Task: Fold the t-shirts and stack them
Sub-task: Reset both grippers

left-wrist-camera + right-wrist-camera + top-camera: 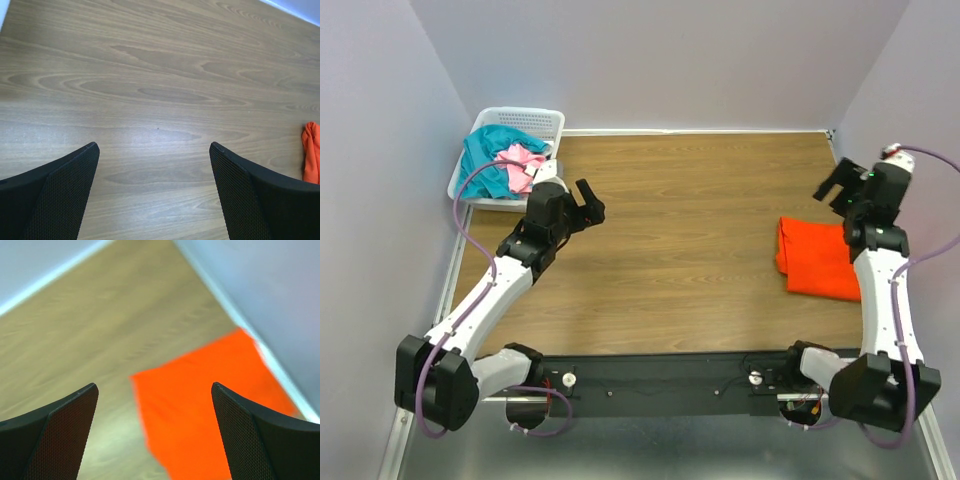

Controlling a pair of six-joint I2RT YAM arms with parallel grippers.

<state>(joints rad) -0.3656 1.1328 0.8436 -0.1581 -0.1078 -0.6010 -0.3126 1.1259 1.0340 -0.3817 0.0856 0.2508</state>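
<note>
The orange t-shirt (817,257) lies folded flat on the wooden table at the right; it also shows in the right wrist view (210,410) and at the right edge of the left wrist view (312,159). The teal t-shirt (488,156) and the pink t-shirt (523,166) lie crumpled in the white basket (535,121) at the back left. My left gripper (588,205) is open and empty above the bare table, just right of the basket. My right gripper (835,186) is open and empty, held above the far edge of the orange shirt.
Walls close in the table at the back and both sides. A white rim (700,131) runs along the table's far edge. The black base rail (660,385) lies along the near edge. Bare wood (690,230) spans the middle.
</note>
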